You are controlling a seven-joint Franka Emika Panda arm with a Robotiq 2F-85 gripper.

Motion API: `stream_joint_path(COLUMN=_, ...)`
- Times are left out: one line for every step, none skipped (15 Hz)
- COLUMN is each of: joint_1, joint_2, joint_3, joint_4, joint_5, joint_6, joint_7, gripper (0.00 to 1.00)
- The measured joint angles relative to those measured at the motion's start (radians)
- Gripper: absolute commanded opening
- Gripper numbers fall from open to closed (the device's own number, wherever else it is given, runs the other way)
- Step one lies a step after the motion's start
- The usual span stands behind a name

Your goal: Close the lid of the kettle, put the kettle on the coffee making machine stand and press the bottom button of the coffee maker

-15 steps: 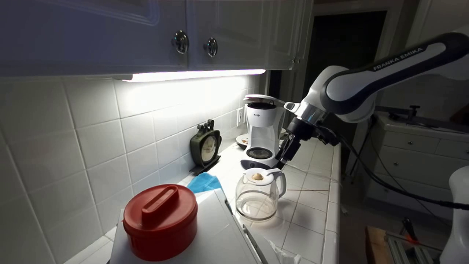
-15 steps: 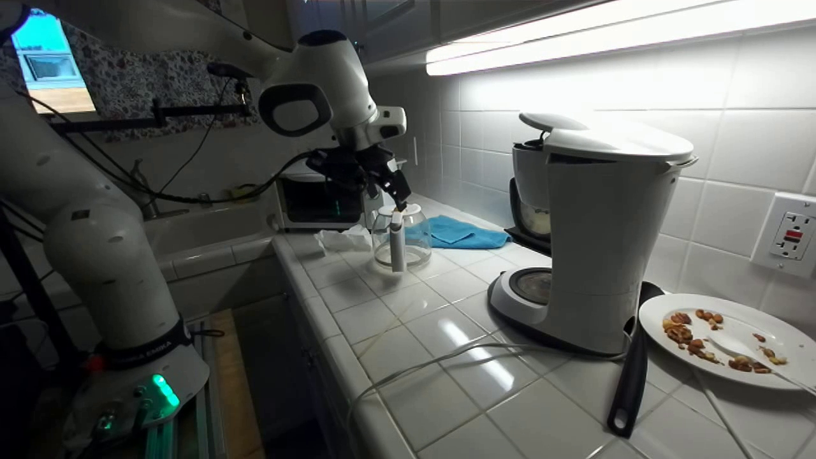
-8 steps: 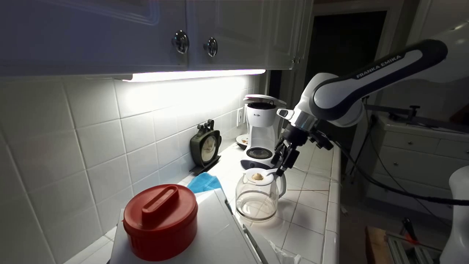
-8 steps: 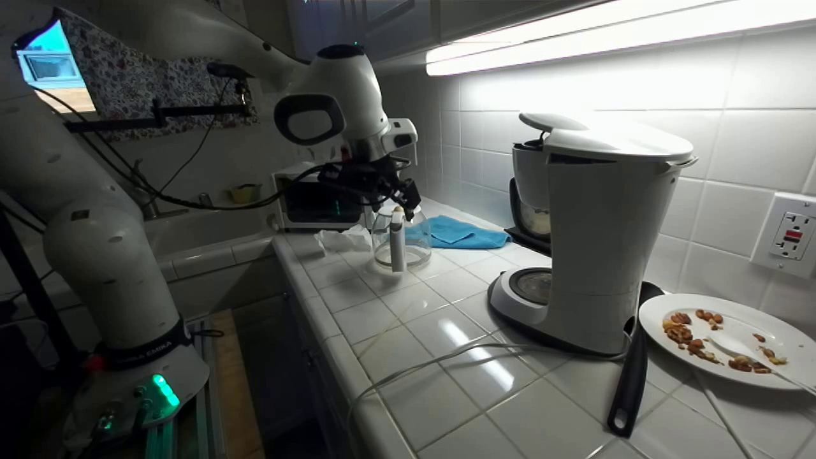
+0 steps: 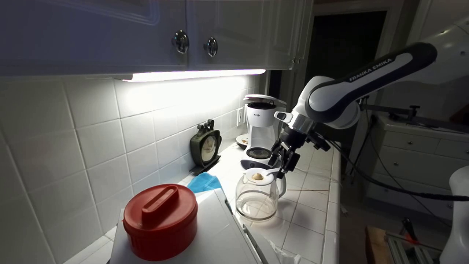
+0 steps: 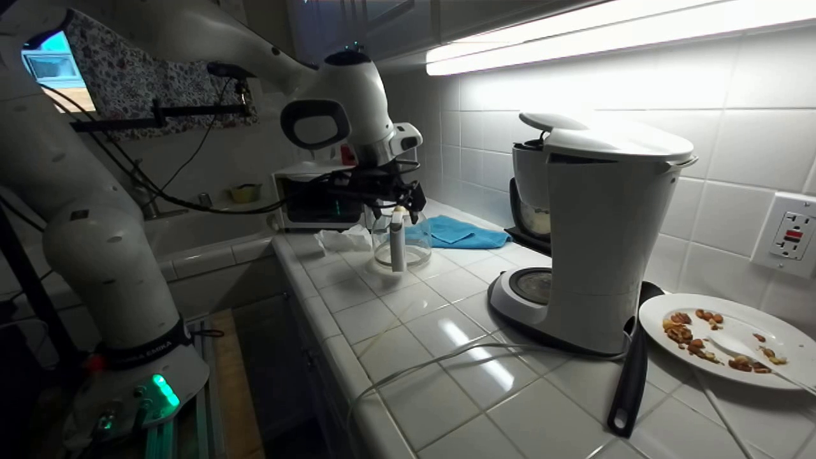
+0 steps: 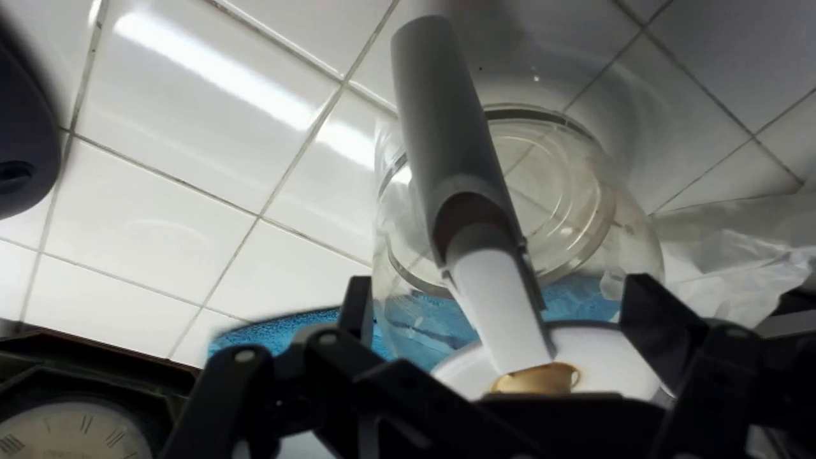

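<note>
Black pincer (image 7: 499, 298), jaws apart, round clear-glass white-topped kettle (image 5: 257, 198) just below, tall white plastic coffee maker (image 6: 596, 252) well away from the pincer.

FRANKA EMIKA on arm (image 5: 351, 87), EMIKA on base (image 6: 137, 382); Roman numerals on clock (image 7: 73, 433); coffee maker (image 5: 262, 130) logo illegible.

In an exterior view, we find a dark green, cream-faced clock (image 5: 206, 147) left of the pincer (image 5: 276, 168), and a rounded, lidded, red plastic container (image 5: 160, 225) lower left, nearer us. In an exterior view, a rumpled blue cloth (image 6: 465, 234) lies lower right of the pincer; a white plate (image 6: 758, 312) of brown nuts (image 6: 679, 333) sits well apart, farther right.
</note>
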Motion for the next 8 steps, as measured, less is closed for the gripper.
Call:
stream_joint_path(joint_1=-0.004, joint_2=0.003, joint_3=0.0, joint_4=0.0, joint_5=0.003, joint_6=0.0, joint_7=-0.018, gripper=0.74)
stream_joint_path(joint_1=-0.008, joint_2=0.006, joint_3=0.0, joint_4=0.0, joint_5=0.007, joint_6=0.0, joint_7=-0.035, gripper=0.68)
stream_joint_path(joint_1=-0.012, joint_2=0.01, joint_3=0.0, joint_4=0.0, joint_5=0.013, joint_6=0.0, joint_7=-0.052, gripper=0.59)
stream_joint_path(joint_1=-0.016, joint_2=0.014, joint_3=0.0, joint_4=-0.001, joint_5=0.018, joint_6=0.0, joint_7=-0.066, gripper=0.52)
stream_joint_path(joint_1=-0.02, joint_2=0.017, joint_3=0.0, joint_4=-0.001, joint_5=0.025, joint_6=0.0, joint_7=-0.079, gripper=0.44)
stream_joint_path(joint_1=-0.024, joint_2=0.02, joint_3=0.0, joint_4=-0.001, joint_5=0.032, joint_6=0.0, joint_7=-0.092, gripper=0.38)
stream_joint_path(joint_1=-0.028, joint_2=0.023, joint_3=0.0, joint_4=-0.001, joint_5=0.039, joint_6=0.0, joint_7=-0.101, gripper=0.3)
stream_joint_path(joint_1=-0.032, joint_2=0.025, joint_3=0.0, joint_4=-0.001, joint_5=0.052, joint_6=0.0, joint_7=-0.11, gripper=0.23)
